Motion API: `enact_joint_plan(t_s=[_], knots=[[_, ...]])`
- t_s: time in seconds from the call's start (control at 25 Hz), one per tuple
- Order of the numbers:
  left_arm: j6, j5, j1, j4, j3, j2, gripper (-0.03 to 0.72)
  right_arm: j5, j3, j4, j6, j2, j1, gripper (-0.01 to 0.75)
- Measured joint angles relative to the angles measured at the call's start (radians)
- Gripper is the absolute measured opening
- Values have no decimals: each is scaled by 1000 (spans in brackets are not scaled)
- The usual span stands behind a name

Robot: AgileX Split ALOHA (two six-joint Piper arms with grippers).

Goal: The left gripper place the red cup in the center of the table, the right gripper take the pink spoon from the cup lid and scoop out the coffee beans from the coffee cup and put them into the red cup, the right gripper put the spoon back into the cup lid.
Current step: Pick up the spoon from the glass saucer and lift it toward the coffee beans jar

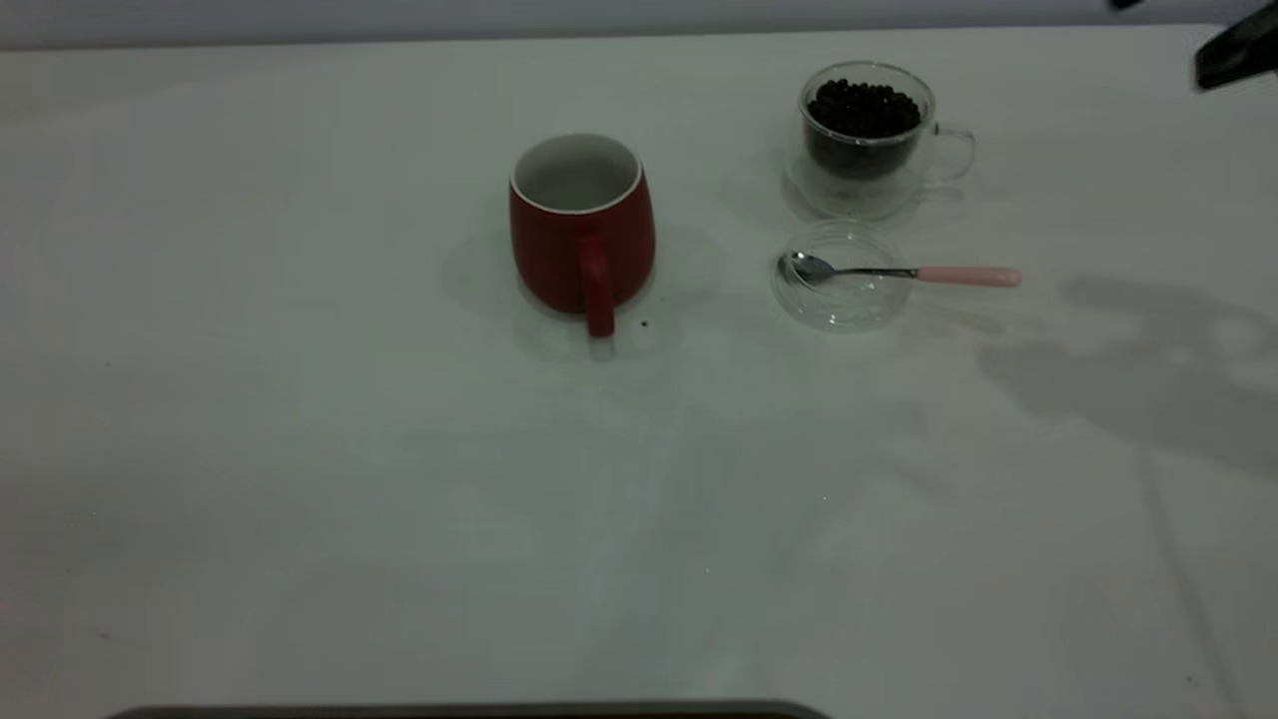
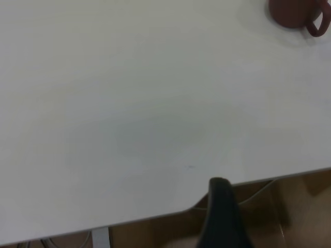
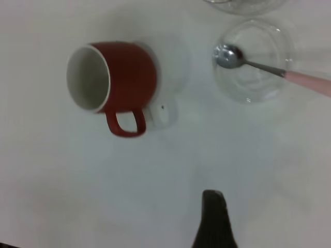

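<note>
The right gripper [image 1: 1236,52] is hanging at the far right corner of the table [image 1: 300,449], high above the surface and holding nothing; its fingers are parted. The left gripper [image 2: 223,217] is sitting back past the table edge, well apart from everything, its finger state unclear. The red cup [image 1: 582,228] is standing upright near the table's middle, its inside showing white. To its right, the pink spoon [image 1: 904,272] is lying with its bowl in the cup lid [image 1: 844,277] and its handle jutting out. Just behind the lid, the coffee cup [image 1: 867,135] is holding the coffee beans [image 1: 863,108].
</note>
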Motion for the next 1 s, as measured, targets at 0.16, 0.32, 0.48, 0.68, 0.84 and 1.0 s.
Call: enact_joint_plan(t_s=[0.16, 0.32, 0.48, 0.68, 0.84, 1.0], knots=[[0, 0, 0, 0, 0, 0, 586, -27, 2, 127, -99, 99, -13, 612], [0, 0, 0, 0, 0, 0, 586, -30, 36, 289, -246, 192, -55, 614], [0, 0, 0, 0, 0, 0, 586, -33, 67, 446, -395, 279, -75, 614], [0, 0, 0, 0, 0, 0, 586, -30, 70, 622, -534, 404, -75, 614], [0, 0, 0, 0, 0, 0, 586, -6, 70, 770, -666, 500, -75, 614], [0, 0, 0, 0, 0, 0, 586, 11, 46, 808, -703, 579, -75, 612]])
